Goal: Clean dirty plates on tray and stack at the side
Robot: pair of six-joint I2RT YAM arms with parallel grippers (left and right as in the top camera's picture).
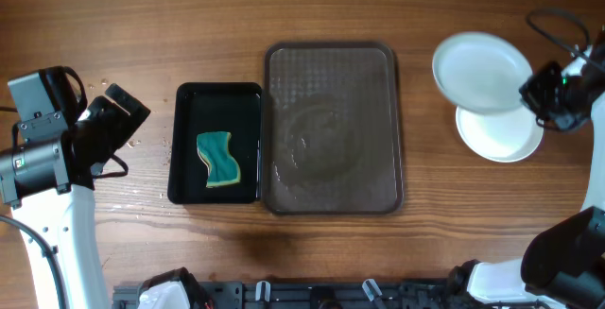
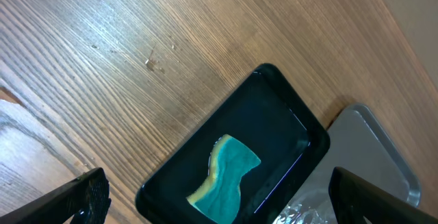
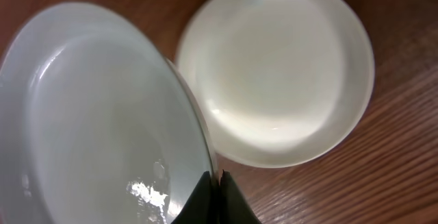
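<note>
My right gripper [image 1: 531,94] is shut on the rim of a white plate [image 1: 482,71] and holds it tilted above a second white plate [image 1: 501,134] that lies on the table at the right. In the right wrist view the held plate [image 3: 96,114] overlaps the lying plate [image 3: 280,66], and my fingertips [image 3: 216,179] pinch its edge. The grey tray [image 1: 333,128] in the middle holds no plates, only wet streaks. My left gripper [image 1: 118,111] is open and empty, left of the black bin [image 1: 184,144] with the teal sponge [image 1: 217,158].
In the left wrist view the black bin [image 2: 274,101] with the sponge [image 2: 226,176] lies between my open fingers, the tray corner [image 2: 369,135] beyond it. Bare wood table surrounds everything.
</note>
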